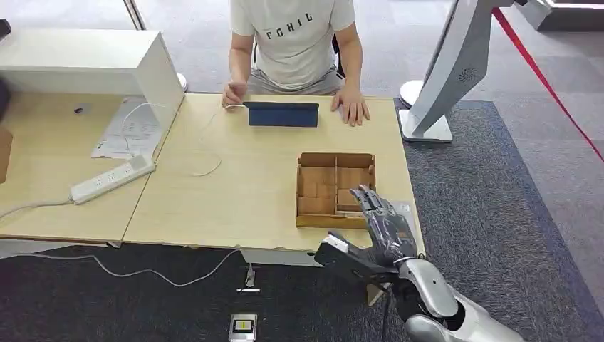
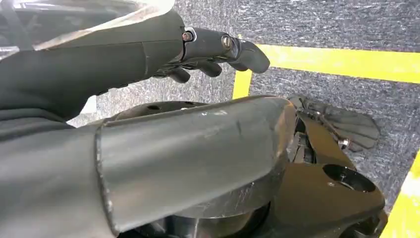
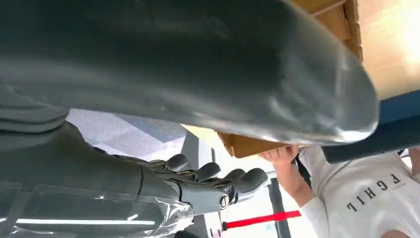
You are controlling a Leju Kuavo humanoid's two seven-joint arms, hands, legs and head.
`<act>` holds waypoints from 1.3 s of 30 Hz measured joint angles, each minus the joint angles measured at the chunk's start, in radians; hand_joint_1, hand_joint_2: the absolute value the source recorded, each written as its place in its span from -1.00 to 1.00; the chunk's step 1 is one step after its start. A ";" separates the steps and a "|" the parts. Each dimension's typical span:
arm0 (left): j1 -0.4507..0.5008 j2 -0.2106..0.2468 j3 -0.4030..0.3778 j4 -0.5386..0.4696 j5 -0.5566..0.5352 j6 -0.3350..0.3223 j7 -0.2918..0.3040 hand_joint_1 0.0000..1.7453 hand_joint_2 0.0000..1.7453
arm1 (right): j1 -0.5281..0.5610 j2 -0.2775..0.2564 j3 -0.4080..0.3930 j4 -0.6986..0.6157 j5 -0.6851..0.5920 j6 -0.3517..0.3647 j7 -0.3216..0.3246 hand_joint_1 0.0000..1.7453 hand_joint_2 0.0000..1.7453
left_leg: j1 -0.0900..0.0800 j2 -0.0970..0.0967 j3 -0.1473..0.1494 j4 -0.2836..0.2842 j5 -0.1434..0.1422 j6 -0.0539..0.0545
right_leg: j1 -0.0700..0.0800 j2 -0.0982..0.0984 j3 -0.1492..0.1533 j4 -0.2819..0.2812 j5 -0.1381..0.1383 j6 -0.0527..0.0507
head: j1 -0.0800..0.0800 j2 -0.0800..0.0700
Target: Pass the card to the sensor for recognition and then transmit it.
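Observation:
A shallow cardboard box (image 1: 335,158) with several compartments sits on the wooden table (image 1: 235,192), brown cards lying flat inside it. My right hand (image 1: 384,224) hovers over the box's near right corner, fingers stretched out and apart, holding nothing; its dark fingers (image 3: 218,181) show slightly curled in the right wrist view, with the box (image 3: 247,145) beyond. A dark blue flat sensor device (image 1: 283,114) (image 3: 391,124) lies at the table's far edge in front of a seated person (image 1: 295,43). My left hand (image 2: 148,64) hangs over the carpet, fingers loosely bent, empty.
The person's hands rest on the table on either side of the blue device. A white power strip (image 1: 114,178), papers (image 1: 128,128) and a white cabinet (image 1: 85,64) occupy the left. A white kiosk stand (image 1: 441,78) and a red barrier belt (image 1: 548,85) are at the right.

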 joint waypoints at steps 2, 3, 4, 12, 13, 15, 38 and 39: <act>0.000 0.000 0.000 0.000 0.000 0.000 0.003 -1.00 -1.00 | 0.016 0.000 -0.008 -0.005 0.022 0.002 -0.009 -1.00 1.00 | 0.000 0.000 0.000 0.000 0.000 0.000 | 0.000 0.000 0.000 0.000 0.000 0.000 | 0.000 0.000; 0.000 0.000 0.000 -0.001 0.000 0.000 0.003 -1.00 -1.00 | 0.024 0.000 -0.013 -0.008 0.034 0.002 -0.014 -1.00 1.00 | 0.000 0.000 0.000 0.000 0.000 0.000 | 0.000 0.000 0.000 0.000 0.000 0.000 | 0.000 0.000; 0.000 0.000 0.000 -0.001 0.000 0.000 0.003 -1.00 -1.00 | 0.030 0.002 -0.017 -0.008 0.051 0.003 -0.017 -1.00 1.00 | 0.000 0.000 0.000 0.000 0.000 0.000 | 0.000 0.000 0.000 0.000 0.000 0.000 | 0.000 0.000; 0.000 0.000 0.000 -0.003 0.000 -0.002 -0.002 -1.00 -1.00 | 0.044 0.035 -0.020 -0.008 0.132 0.021 -0.021 -1.00 1.00 | 0.000 0.000 0.000 0.000 0.000 0.000 | 0.000 0.000 0.000 0.000 0.000 0.000 | 0.000 0.000; 0.000 0.000 0.000 -0.003 0.000 -0.002 -0.003 -1.00 -1.00 | 0.044 0.037 -0.020 -0.008 0.135 0.023 -0.024 -1.00 1.00 | 0.000 0.000 0.000 0.000 0.000 0.000 | 0.000 0.000 0.000 0.000 0.000 0.000 | 0.000 0.000; 0.000 0.000 0.000 -0.003 0.000 -0.003 -0.004 -1.00 -1.00 | 0.044 0.042 -0.020 -0.008 0.144 0.033 -0.025 -1.00 1.00 | 0.000 0.000 0.000 0.000 0.000 0.000 | 0.000 0.000 0.000 0.000 0.000 0.000 | 0.000 0.000; 0.000 0.002 -0.002 -0.006 0.000 -0.055 -0.018 -1.00 -1.00 | -0.033 0.085 -0.001 0.127 0.122 0.042 -0.042 -1.00 1.00 | 0.000 0.000 0.000 0.000 0.000 0.000 | 0.000 0.000 0.000 0.000 0.000 0.000 | 0.000 0.000; 0.000 0.002 -0.002 -0.006 0.000 -0.055 -0.018 -1.00 -1.00 | -0.039 0.087 0.003 0.141 0.124 0.040 -0.040 -1.00 1.00 | 0.000 0.000 0.000 0.000 0.000 0.000 | 0.000 0.000 0.000 0.000 0.000 0.000 | 0.000 0.000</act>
